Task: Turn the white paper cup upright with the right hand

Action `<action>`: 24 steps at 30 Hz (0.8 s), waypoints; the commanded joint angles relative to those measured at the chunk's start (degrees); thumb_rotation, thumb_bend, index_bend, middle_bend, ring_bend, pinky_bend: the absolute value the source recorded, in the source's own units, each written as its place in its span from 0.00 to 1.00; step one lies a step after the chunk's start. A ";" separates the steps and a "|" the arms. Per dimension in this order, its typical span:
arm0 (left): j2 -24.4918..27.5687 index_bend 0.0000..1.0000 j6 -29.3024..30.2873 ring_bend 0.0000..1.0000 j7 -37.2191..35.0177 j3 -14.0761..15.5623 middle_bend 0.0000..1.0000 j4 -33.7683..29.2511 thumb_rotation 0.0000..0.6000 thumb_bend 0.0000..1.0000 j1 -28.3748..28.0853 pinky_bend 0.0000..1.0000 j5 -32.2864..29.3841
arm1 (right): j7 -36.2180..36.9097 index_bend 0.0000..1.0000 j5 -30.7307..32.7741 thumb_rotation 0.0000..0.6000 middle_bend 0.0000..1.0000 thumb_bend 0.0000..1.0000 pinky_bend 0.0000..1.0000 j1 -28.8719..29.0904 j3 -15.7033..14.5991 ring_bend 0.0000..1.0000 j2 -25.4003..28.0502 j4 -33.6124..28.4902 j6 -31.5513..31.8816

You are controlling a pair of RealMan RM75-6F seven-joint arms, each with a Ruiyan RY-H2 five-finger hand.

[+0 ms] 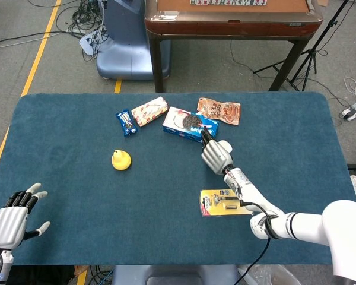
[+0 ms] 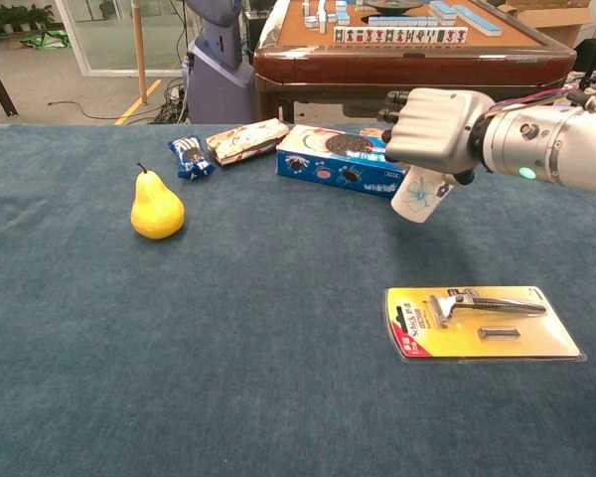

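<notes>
The right hand (image 2: 432, 129) grips the white floral paper cup (image 2: 420, 194) from above, clear of the blue table (image 2: 228, 338). The cup hangs below the palm, tilted, its narrower end lowest. The left hand (image 1: 12, 222) rests far off, fingers spread, holding nothing.

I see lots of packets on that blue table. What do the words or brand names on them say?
None can be read.
Blue cookie box: lettering blurred.
Yellow razor card: red label too small.
Small blue packet, white-red packet, orange pouch: print illegible.
White paper cup in the right robot hand: blue flowers only.
</notes>
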 commanded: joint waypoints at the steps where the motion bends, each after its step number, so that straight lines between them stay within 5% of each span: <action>1: -0.02 0.28 0.01 0.16 0.24 0.04 0.13 0.05 1.00 0.15 0.03 0.10 -0.01 | -1.76 0.27 2.04 1.00 0.16 0.33 0.00 1.16 -1.14 0.00 -0.92 -0.09 -0.42; 8: -0.15 0.30 0.17 0.16 0.01 -0.02 0.13 0.24 1.00 0.15 0.12 0.08 -0.03 | -0.77 0.01 2.89 1.00 0.08 0.33 0.00 1.77 -1.51 0.00 -1.99 -0.34 -0.01; 17: 0.00 0.30 -0.01 0.16 -0.08 -0.15 0.13 0.31 1.00 0.15 -0.03 0.08 -0.08 | 13.23 0.00 0.32 1.00 0.03 0.32 0.00 -1.59 3.13 0.00 2.92 -8.62 4.48; 24: -0.01 0.30 -0.37 0.16 0.38 -0.59 0.13 0.27 1.00 0.15 -0.58 0.08 -0.13 | 29.43 0.00 -2.20 1.00 0.13 0.32 0.00 -8.82 6.90 0.00 9.99 -18.04 11.32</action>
